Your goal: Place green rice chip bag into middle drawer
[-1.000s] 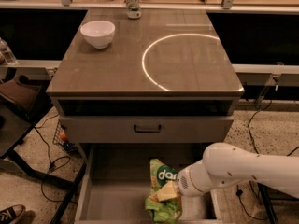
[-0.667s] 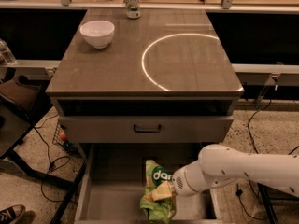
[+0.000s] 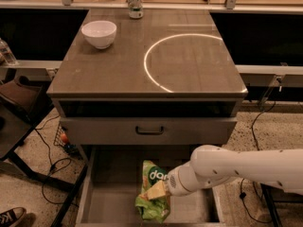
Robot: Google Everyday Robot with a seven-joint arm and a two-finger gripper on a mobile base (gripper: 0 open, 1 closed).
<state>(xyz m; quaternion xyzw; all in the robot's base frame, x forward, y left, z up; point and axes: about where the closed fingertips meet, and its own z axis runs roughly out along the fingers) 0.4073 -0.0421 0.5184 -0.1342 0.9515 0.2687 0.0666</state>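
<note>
The green rice chip bag (image 3: pixel 152 197) is crumpled, with a dark green logo near its top. It hangs upright over the front middle of the open drawer (image 3: pixel 110 203), a wide grey drawer pulled out at the bottom of the cabinet. My gripper (image 3: pixel 162 189) reaches in from the right at the end of the white arm (image 3: pixel 236 167). It is shut on the bag's right side. The bag's lower end is close to the drawer floor; I cannot tell whether it touches.
Above the open drawer is a shut drawer front with a dark loop handle (image 3: pixel 149 130). A white bowl (image 3: pixel 99 33) and a can (image 3: pixel 135 3) stand on the cabinet top, beside a bright light ring (image 3: pixel 156 56). Cables (image 3: pixel 52 167) and a shoe (image 3: pixel 12 216) lie on the floor at left.
My arm has moved a little to the left and the bag has gone with it, from right of centre toward the middle of the drawer.
</note>
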